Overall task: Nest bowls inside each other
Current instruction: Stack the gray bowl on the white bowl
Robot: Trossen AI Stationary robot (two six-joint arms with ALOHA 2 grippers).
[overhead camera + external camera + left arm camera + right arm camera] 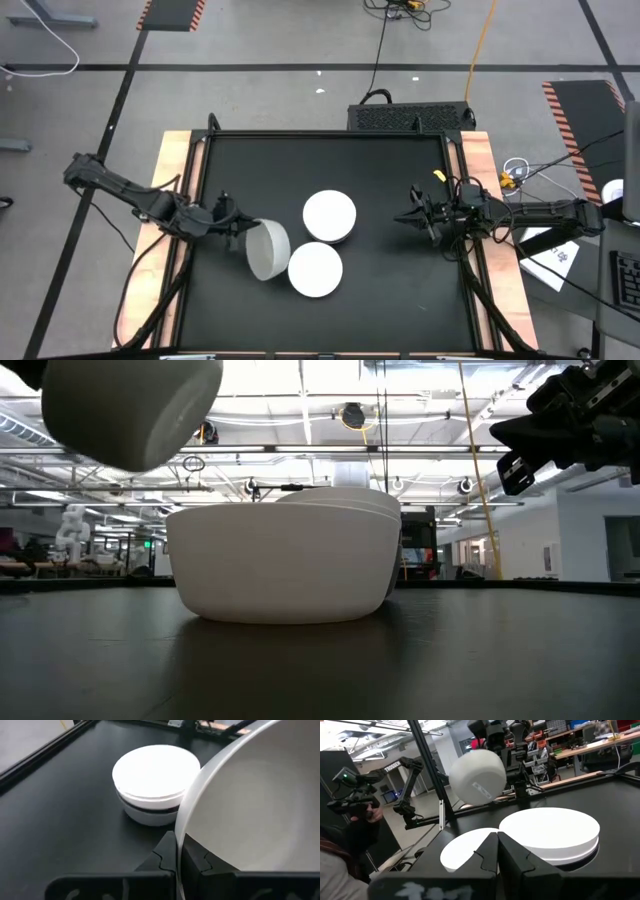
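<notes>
white bowl (250, 805) lifted, left fingers (176, 857) clamping its rim | right fingers (497, 851) clenched, empty | right wrist only: person (342, 850)

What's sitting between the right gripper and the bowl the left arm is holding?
Two white bowl stacks, one farther back, one nearer, lie between the right gripper and the held bowl, per the high view.

A smooth white bowl (267, 250) with a faintly satin, plastic-looking skin hangs left of centre in the high view, its rim pinched in the left gripper (240, 224), whose dark fingers look like matt moulded plastic. 2 more smooth white bowls sit upright: one at centre (329, 217), one below it (316, 269). The table top (390, 290) is matt black with a soft sheen, framed by pale bare wood (482, 160). The right gripper (405, 217), matt black too, sits right of centre.
</notes>
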